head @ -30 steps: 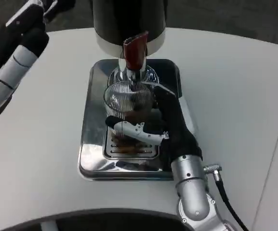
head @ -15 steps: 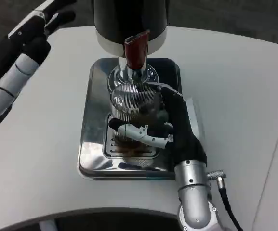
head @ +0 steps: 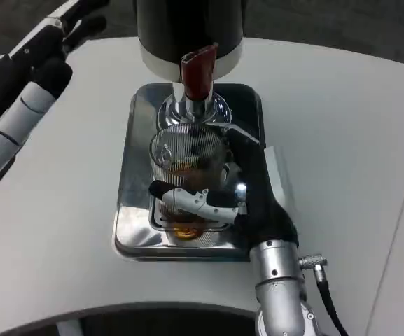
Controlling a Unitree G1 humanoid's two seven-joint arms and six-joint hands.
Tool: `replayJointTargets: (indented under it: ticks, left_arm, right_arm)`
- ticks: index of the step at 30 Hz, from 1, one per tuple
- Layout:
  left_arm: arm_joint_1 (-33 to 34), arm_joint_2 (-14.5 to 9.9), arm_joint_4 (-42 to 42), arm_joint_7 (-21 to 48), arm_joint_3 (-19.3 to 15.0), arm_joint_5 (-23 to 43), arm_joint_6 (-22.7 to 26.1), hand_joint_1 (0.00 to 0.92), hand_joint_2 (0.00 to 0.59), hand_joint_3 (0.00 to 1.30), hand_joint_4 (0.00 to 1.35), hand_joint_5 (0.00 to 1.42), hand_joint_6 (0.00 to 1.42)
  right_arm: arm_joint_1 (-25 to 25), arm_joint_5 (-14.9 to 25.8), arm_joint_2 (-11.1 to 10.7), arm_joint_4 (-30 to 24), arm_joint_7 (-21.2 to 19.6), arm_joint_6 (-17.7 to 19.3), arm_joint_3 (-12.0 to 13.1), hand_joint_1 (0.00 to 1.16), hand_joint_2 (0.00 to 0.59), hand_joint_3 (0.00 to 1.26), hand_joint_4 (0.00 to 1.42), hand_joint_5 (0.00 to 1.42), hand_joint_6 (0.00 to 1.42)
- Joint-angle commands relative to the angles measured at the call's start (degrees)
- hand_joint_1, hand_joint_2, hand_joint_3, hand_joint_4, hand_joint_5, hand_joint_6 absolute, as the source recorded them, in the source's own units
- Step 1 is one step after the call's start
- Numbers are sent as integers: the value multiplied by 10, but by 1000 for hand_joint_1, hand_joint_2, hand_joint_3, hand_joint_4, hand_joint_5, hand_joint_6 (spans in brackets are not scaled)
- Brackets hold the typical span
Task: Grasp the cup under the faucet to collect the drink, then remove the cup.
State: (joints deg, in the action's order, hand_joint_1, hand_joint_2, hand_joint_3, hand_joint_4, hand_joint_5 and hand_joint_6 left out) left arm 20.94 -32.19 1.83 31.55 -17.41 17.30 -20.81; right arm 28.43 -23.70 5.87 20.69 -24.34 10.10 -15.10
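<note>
- Head view: the right robot hand [head: 240, 185] grips the ribbed cup [head: 186, 164], which has slid toward the robot since a second ago, off the faucet [head: 196, 73].
- Amber drink inside suggests collecting is done; removal from the tray [head: 133, 210] is underway.
- Left robot hand [head: 68, 21] hovers over the desk [head: 342, 126]; it is open.

A round white table [head: 342, 126] spans most of the view, with dark floor [head: 328, 21] past its far edge. At the table's right edge a pale seam runs diagonally toward the near side.
</note>
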Motion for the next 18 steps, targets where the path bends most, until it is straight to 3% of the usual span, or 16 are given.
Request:
replayJointTargets:
  ticks: [1, 6, 12, 18]
  left_arm:
    - [-15, -8, 14, -9, -9, -13, -2, 0, 205, 100, 0, 49, 0]
    - [-32, -12, 28, -17, -14, -27, -6, 0, 203, 80, 0, 27, 0]
    - [-56, -32, 44, -30, -31, -77, -21, 0, 201, 3, 0, 0, 0]
    - [-106, -69, 57, -42, -49, -166, -54, 0, 186, 0, 0, 0, 0]
  right_arm:
    - [-12, -11, 4, -39, 14, -6, -9, 1110, 60, 681, 902, 990, 1275]
    - [-37, -15, 2, -78, 34, -23, -12, 1110, 60, 688, 912, 990, 1280]
    - [-69, -20, -1, -118, 57, -37, -17, 1110, 60, 689, 913, 990, 1284]
    - [-103, -17, 0, -168, 77, -50, -19, 1110, 59, 689, 913, 990, 1287]
